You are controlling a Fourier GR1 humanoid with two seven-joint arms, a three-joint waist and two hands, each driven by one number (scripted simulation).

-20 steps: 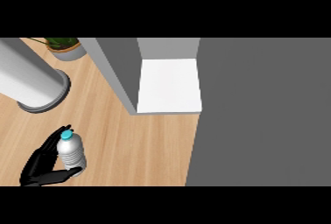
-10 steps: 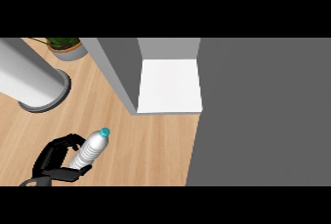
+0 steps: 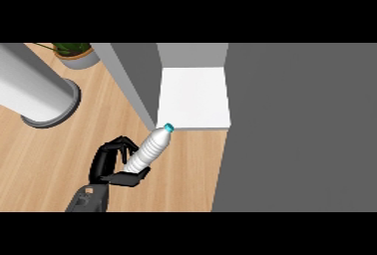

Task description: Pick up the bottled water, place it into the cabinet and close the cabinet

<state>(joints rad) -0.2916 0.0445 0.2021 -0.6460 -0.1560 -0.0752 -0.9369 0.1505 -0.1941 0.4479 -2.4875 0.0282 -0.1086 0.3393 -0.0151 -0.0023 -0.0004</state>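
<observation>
Bottled water (image 3: 149,149) carried closer to open cabinet (image 3: 193,97), cap at white shelf edge, left hand (image 3: 110,164) fingers curled around its base

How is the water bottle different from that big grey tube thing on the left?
The bottled water is small and slim; the grey cylinder is far wider and bigger. The bottle is clear-white with ribs and a blue cap; the cylinder is plain grey with a darker base ring. The bottle is held tilted in the left hand, its cap toward the cabinet; the cylinder stands alone on the wooden floor. Both are round and long.
</observation>
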